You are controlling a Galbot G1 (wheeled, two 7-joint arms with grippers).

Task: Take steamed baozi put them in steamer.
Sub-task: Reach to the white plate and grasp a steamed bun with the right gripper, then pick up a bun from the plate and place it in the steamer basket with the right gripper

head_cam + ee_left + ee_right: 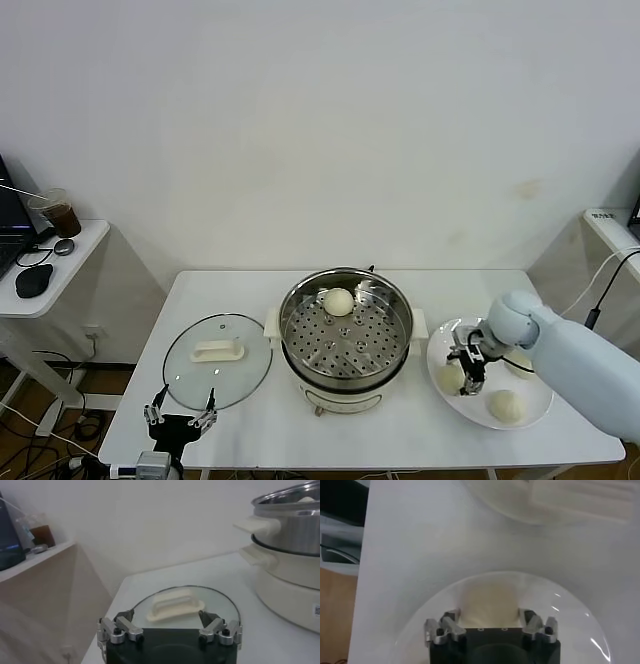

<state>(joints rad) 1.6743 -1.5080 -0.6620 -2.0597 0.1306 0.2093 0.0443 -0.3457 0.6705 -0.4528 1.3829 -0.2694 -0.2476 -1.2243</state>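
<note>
The steamer [392, 300] stands mid-table with one baozi [339, 301] on its perforated floor at the back. Three more baozi lie on a white plate [476, 412] to its right: one at the plate's left [449, 379], one at the front [506, 405], and one at the back [521, 366] partly hidden by my arm. My right gripper [468, 366] is low over the plate, open, its fingers straddling the left baozi [489, 602] in the right wrist view. My left gripper [180, 416] is open and empty at the table's front left.
A round glass lid with a white handle [217, 350] lies left of the steamer, just beyond my left gripper [167, 616]. The steamer's side [290, 525] shows in the left wrist view. A side table [70, 262] with a cup and mouse stands far left.
</note>
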